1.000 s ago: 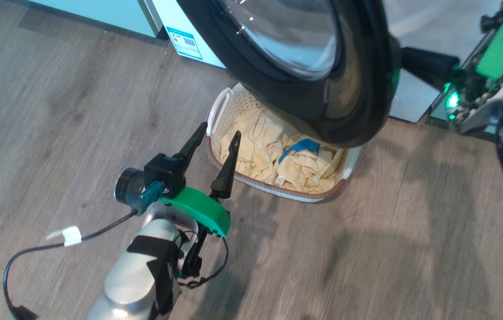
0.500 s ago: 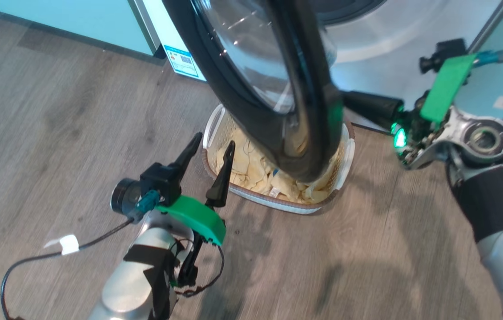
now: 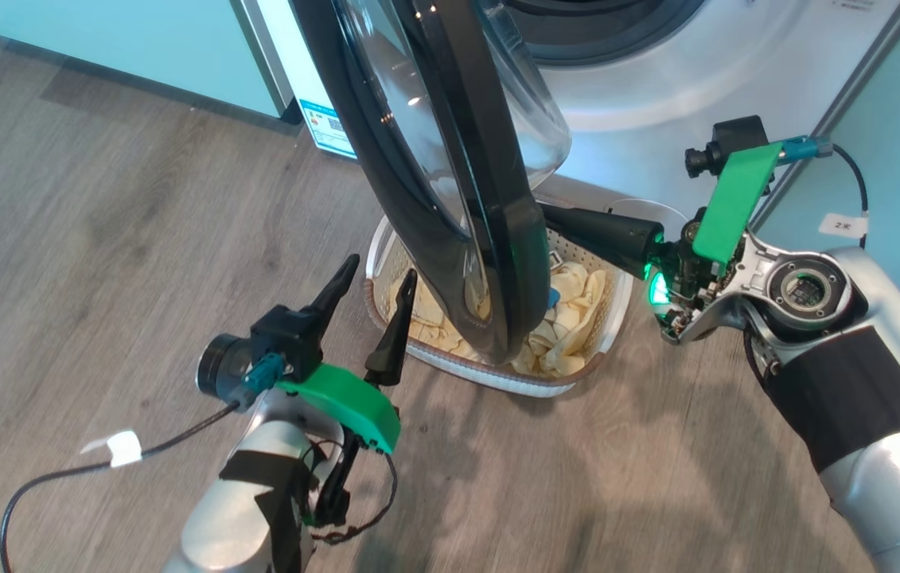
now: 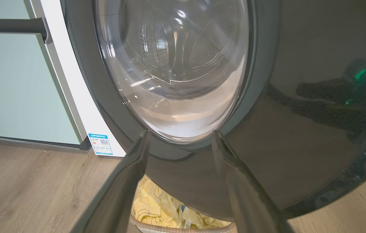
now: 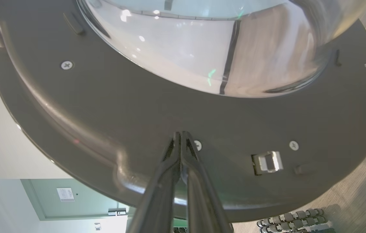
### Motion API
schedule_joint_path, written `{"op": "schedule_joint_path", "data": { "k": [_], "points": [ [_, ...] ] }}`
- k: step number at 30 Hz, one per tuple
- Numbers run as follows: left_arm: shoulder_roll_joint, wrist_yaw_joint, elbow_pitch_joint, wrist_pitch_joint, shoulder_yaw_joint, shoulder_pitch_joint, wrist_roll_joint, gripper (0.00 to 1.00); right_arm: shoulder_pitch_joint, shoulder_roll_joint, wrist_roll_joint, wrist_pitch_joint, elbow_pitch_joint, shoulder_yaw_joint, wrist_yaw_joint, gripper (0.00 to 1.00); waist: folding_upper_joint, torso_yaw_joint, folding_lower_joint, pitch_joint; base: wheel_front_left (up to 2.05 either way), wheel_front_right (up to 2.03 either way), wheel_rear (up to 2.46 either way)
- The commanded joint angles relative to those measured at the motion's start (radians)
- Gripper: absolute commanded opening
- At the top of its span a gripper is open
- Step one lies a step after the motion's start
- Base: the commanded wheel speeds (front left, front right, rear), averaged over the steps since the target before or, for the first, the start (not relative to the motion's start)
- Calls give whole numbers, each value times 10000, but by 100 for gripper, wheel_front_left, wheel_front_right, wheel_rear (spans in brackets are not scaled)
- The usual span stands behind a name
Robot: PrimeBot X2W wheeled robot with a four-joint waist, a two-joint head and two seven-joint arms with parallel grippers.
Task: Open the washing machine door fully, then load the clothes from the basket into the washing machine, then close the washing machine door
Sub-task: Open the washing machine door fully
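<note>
at inner door (image 5: 131,110) rim, right gripper (image 5: 180,135)

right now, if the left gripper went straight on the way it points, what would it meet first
Probably the washing machine door: its black lower rim lies dead ahead of the left gripper, though depth is unclear.

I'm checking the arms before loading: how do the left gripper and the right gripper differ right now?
The left gripper stands open, fingers spread; the right gripper is shut, fingertips together. The left gripper faces the outer side of the washing machine door, apart from it; the right gripper's tips meet its inner face. Both have long dark fingers and hold nothing.
</note>
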Motion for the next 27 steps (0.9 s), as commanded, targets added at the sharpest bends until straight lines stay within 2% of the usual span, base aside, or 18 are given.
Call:
{"op": "schedule_joint_path", "data": {
  "k": [1,8,14,15,16,17,18,19,27],
  "points": [
    [156,19,-293,-59,391,-127,63,100,-39,221,124,-123,-365,70,-27,0,-1,10,0,-22,0,0,0],
    [156,8,-270,-59,451,-105,63,100,-25,221,383,-723,-334,1,-27,0,-1,-2,0,-72,0,0,0],
    [156,22,-275,-59,511,-64,6,100,79,132,341,-2004,-678,-882,-27,0,-1,-70,0,-125,0,0,0],
    [156,22,-266,-59,538,-26,15,100,183,-27,108,-2595,-1020,-1238,-27,4,-1,-117,0,-182,0,0,0],
    [157,16,-258,-59,549,-3,23,100,285,-112,-24,-2898,-1252,-1416,-27,43,-1,-132,0,-214,0,0,0],
    [159,9,-252,-59,561,16,30,100,411,-205,-140,-3149,-1498,-1576,-27,95,-1,-151,0,-235,0,0,0],
    [171,6,-251,-59,581,36,39,100,536,-345,-366,-3460,-1757,-1717,-27,100,-1,-183,0,-264,0,0,0],
    [171,6,-251,-59,581,36,39,100,536,-345,-366,-3460,-1757,-1717,-27,100,-1,-183,0,-264,0,0,0],
    [314,24,-177,-59,797,284,47,100,1890,-1482,-2564,-6199,-3131,-2507,-27,100,-1,-538,0,-626,0,0,0]
  ]
}}
